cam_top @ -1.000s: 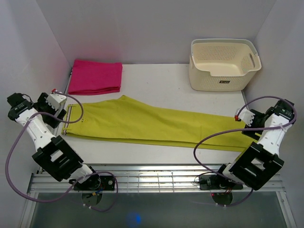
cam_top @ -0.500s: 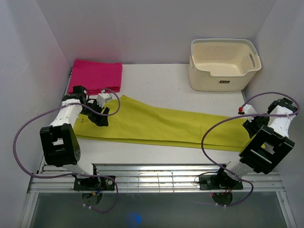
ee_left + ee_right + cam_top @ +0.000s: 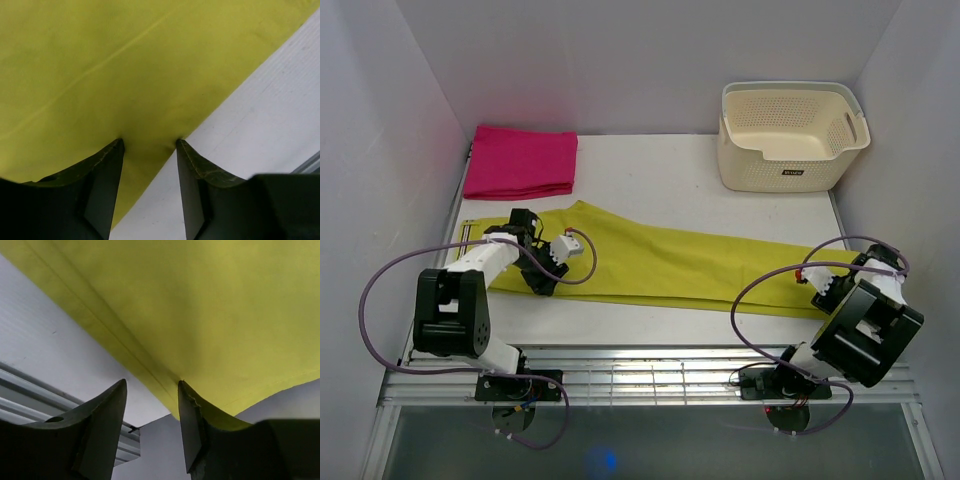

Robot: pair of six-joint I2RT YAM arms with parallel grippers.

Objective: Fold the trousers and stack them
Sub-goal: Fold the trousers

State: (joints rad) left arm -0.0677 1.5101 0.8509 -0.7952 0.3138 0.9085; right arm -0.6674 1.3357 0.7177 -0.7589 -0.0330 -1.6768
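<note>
On the near edge of the trousers [image 3: 670, 262], toward the waist: left gripper [image 3: 150, 142], jaws half apart, tips pressing cloth, no pinch evident. At the cuff end: right gripper [image 3: 152, 382], likewise half apart, straddling the hem. Down from beside both ends a second ago, narrowing; readies the first fold. Beyond the trousers: one pink cloth [image 3: 520, 160], one basket [image 3: 790, 150].
</note>
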